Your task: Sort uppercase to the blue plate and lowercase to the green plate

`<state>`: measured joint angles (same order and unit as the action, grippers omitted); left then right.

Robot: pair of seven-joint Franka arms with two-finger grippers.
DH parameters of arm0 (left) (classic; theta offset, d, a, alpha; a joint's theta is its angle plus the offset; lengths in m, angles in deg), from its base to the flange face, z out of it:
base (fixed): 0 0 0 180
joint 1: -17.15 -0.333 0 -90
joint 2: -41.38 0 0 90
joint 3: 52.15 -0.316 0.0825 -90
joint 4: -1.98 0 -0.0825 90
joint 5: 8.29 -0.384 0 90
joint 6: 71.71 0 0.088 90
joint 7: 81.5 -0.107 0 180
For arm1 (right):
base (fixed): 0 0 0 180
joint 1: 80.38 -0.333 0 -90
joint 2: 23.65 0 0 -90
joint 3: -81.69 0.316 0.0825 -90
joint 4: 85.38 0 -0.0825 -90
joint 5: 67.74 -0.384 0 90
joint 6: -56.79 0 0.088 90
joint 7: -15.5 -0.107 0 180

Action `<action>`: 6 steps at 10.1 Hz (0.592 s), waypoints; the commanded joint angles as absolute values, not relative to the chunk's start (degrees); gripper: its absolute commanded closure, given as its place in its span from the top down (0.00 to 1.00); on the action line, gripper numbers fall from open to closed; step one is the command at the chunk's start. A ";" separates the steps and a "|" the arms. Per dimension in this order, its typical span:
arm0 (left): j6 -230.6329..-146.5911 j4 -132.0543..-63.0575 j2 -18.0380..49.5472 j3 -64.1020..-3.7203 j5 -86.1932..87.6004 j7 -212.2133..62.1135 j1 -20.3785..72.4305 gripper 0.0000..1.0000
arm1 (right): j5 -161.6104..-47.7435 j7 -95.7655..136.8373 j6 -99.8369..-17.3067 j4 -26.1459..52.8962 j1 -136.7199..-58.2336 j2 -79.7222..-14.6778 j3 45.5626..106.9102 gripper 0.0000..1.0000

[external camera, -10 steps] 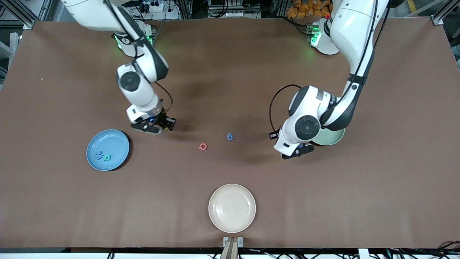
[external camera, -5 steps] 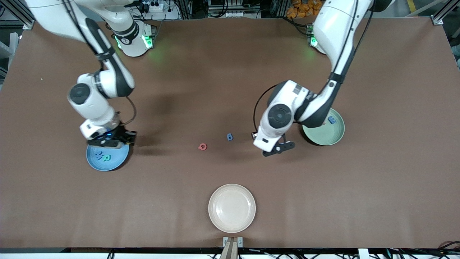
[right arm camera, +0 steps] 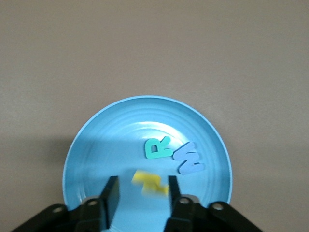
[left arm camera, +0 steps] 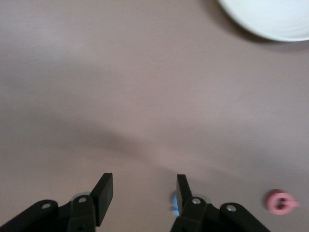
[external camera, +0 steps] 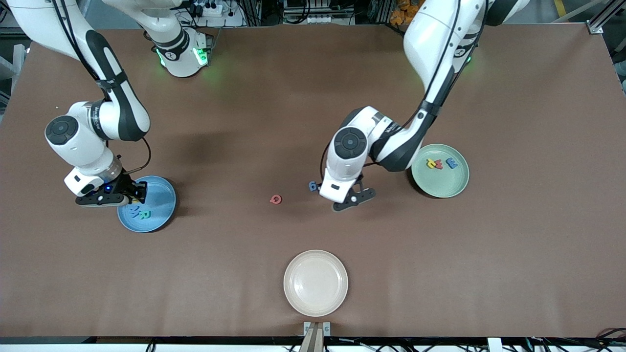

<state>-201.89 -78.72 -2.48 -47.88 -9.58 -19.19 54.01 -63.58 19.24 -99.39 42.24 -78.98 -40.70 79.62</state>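
Note:
The blue plate (external camera: 159, 193) (right arm camera: 96, 150) holds a teal R (external camera: 145, 214) (right arm camera: 158, 148) and a blue M (external camera: 135, 211) (right arm camera: 189, 158). My right gripper (external camera: 128, 195) (right arm camera: 140, 186) hangs open over that plate. A blurred yellow H (right arm camera: 152, 182) is loose between its fingers. The green plate (external camera: 442, 185) holds a yellow r (external camera: 431, 164), a red w (external camera: 438, 165) and a blue e (external camera: 452, 163). A blue g (external camera: 312, 186) (left arm camera: 174, 209) and a red Q (external camera: 276, 199) (left arm camera: 281, 202) lie on the table. My left gripper (external camera: 349, 195) (left arm camera: 144, 186) is open and empty, low beside the g.
A cream plate (external camera: 316, 282) (left arm camera: 270, 17) sits empty near the table's front edge, nearer to the camera than the Q and the g. The brown tabletop (external camera: 234, 254) lies bare between the three plates except for the Q and the g.
The right arm swung from mid-table to the blue plate and its fingers opened off the yellow H. The left arm moved off the green plate toward the g, uncovering the plate's letters.

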 commanded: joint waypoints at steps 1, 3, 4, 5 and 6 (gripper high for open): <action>-207.13 -75.36 -6.16 -51.86 -11.19 -16.55 59.05 0.69 | -63.17 18.76 -98.61 41.27 -79.15 -41.31 79.84 1.00; -209.17 -73.96 -9.41 -54.69 -12.58 -16.90 63.01 0.69 | -63.35 16.66 -98.52 41.35 -79.76 -41.31 80.01 1.00; -209.17 -73.70 -10.47 -54.70 -16.77 -16.64 64.16 0.69 | -63.35 15.86 -98.52 41.36 -80.37 -41.40 79.93 1.00; -209.17 -73.69 -11.26 -54.61 -18.99 -16.64 65.04 0.69 | -63.35 15.25 -98.52 41.27 -80.47 -41.31 80.01 1.00; -209.17 -73.87 -11.79 -54.52 -19.53 -16.81 65.66 0.68 | -63.35 15.24 -98.52 41.27 -80.47 -41.31 80.02 1.00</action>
<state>-208.96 -75.90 -9.93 -53.41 -17.10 -17.97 64.21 -63.61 16.65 -99.15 42.24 -80.33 -40.85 79.92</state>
